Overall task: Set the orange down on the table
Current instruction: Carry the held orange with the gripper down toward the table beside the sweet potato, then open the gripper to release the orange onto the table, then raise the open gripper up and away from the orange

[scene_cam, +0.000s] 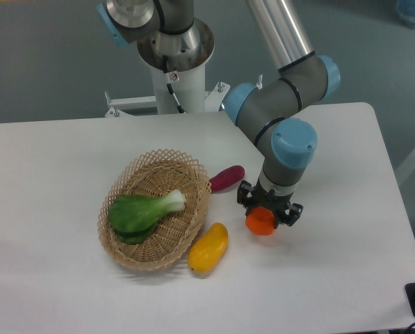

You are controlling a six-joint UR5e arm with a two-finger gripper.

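Gripper [262, 217] closed on the orange [261, 221], fingers on either side of the fruit, wrist pointing straight down. Held low over the table [332, 278], probably at or just short of contact; the overhead angle hides any gap beneath the fruit, though a tight shadow hugs it. Vertical carry, presumably chosen so that release lets the fruit settle without rolling.

Placed between neighbours: yellow fruit [208, 248] near on the left, purple vegetable [226, 178] near above left, wicker basket [156, 208] with its leafy green [141, 211] farther left. None touching the orange.

Open room lying to the right and toward the near edge: bare white tabletop out to the rounded right corner, well apart from the fruit. Less room on the left, where a rolling orange would likely meet the yellow fruit. Table edges far enough that a small roll should stay on the surface.

Judged stage: final lowering, release not yet made. Next need: fingers opened only after contact, then a straight lift clear.
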